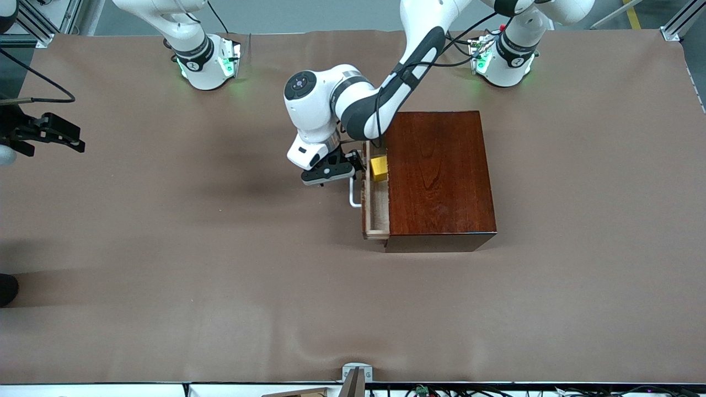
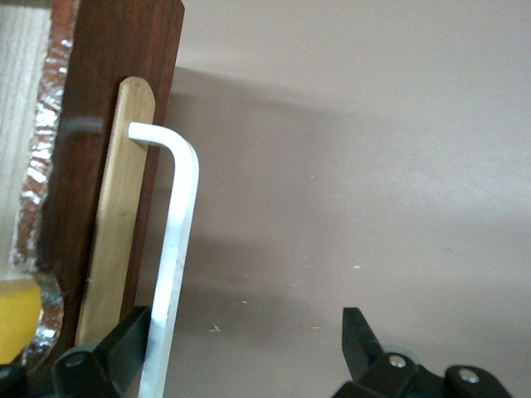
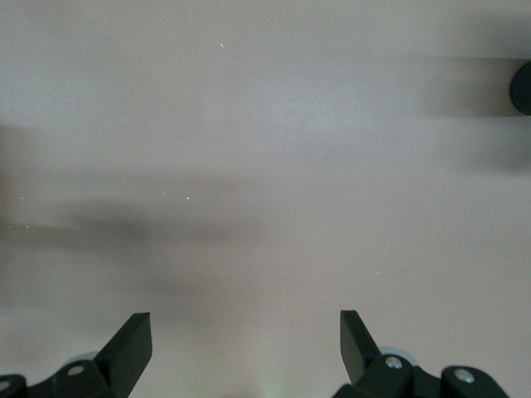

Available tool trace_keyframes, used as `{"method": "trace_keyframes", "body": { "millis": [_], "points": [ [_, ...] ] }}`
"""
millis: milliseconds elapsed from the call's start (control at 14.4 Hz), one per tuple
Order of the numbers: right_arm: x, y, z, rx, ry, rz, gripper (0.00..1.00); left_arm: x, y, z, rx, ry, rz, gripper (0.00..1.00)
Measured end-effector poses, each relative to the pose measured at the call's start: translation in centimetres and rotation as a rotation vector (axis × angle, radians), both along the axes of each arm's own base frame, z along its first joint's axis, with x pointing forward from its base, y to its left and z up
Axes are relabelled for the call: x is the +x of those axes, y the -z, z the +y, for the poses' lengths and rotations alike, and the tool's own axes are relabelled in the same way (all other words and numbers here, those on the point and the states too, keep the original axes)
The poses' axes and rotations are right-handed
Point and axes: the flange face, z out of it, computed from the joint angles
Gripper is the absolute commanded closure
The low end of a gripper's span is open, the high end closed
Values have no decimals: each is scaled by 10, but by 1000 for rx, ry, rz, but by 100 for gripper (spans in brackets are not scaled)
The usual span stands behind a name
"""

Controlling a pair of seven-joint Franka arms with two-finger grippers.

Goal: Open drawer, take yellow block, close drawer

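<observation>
The drawer (image 1: 377,214) stands pulled out a little from the dark reddish-brown box (image 1: 438,176), toward the right arm's end of the table. The yellow block (image 1: 379,168) lies in the pale tray, also seen in the left wrist view as the yellow block (image 2: 17,319). My left gripper (image 1: 353,168) is open at the drawer's front. The white handle (image 2: 178,240) runs just inside one of its fingers (image 2: 124,340), and nothing is clamped. My right gripper (image 1: 69,139) waits open over bare table at the right arm's end, with nothing between its fingers (image 3: 133,340).
The brown table cover (image 1: 220,248) spreads wide around the box. The box top sits higher than the drawer opening and the left arm's elbow overhangs its corner. A small metal bracket (image 1: 357,372) sits at the table's front edge.
</observation>
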Motion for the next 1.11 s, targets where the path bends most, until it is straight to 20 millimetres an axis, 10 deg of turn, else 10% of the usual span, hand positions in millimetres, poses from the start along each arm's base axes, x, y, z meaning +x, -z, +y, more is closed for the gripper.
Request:
{"method": "trace_keyframes", "body": {
  "millis": [1110],
  "points": [
    [22, 28, 22, -1, -40, 10, 0, 0, -19, -23, -157, -48, -73, 0]
  ]
}}
